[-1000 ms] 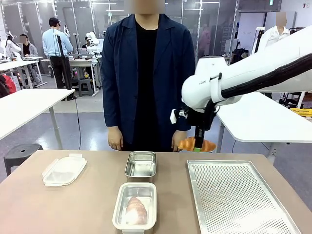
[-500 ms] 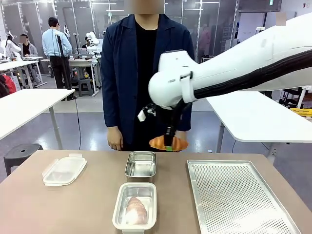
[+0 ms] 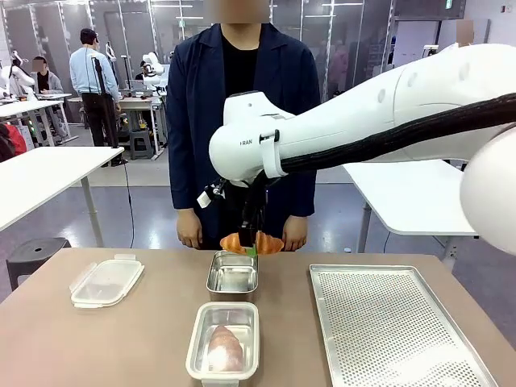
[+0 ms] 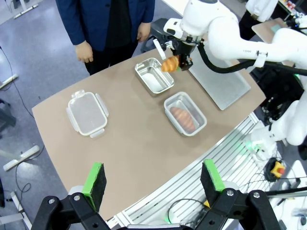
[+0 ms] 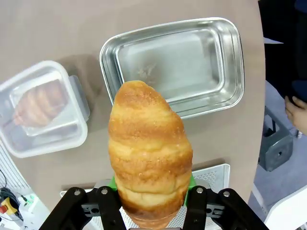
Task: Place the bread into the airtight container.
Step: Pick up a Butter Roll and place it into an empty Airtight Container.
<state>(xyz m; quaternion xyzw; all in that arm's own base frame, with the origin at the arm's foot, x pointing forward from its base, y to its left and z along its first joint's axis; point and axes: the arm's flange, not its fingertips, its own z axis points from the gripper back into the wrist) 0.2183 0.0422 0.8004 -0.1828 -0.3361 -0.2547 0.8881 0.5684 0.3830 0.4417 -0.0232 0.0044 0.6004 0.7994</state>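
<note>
**A:** Entry, right arm. What is the right gripper [image 3: 251,248] doing?

**B:** It is clamped on the bread [image 3: 268,243], a golden croissant-shaped roll. The green pads press on its middle and both ends stick out sideways. From the right wrist view the bread [image 5: 149,158] stands up between the fingers and hides most of them.

**A:** Position of the bread?

**B:** In the air over the far rim of the open steel container [image 3: 214,278], clear of the metal. The container is bare inside. The left wrist view agrees: the bread [image 4: 169,63] hangs over one far corner of the container [image 4: 144,81].

**A:** Other items, taken from that container?

**B:** A lidded container [image 3: 196,339] sits just beside it on the robot's side, with a loaf [image 3: 225,348] visible through its cover. A clear lid [image 3: 106,280] with clasps lies apart from the open container, to its left. A perforated tray [image 3: 395,330] lies to its right. All of them rest on the brown table [image 3: 145,339].

**A:** Left arm?

**B:** The left gripper [image 4: 153,177] is high above the table, well away from the container, on the robot's side. Fingers wide apart, nothing between them.

**A:** The person?

**B:** The person [image 3: 242,121] stands just beyond the container at the table's far edge, arms hanging, hands touching nothing.
</note>
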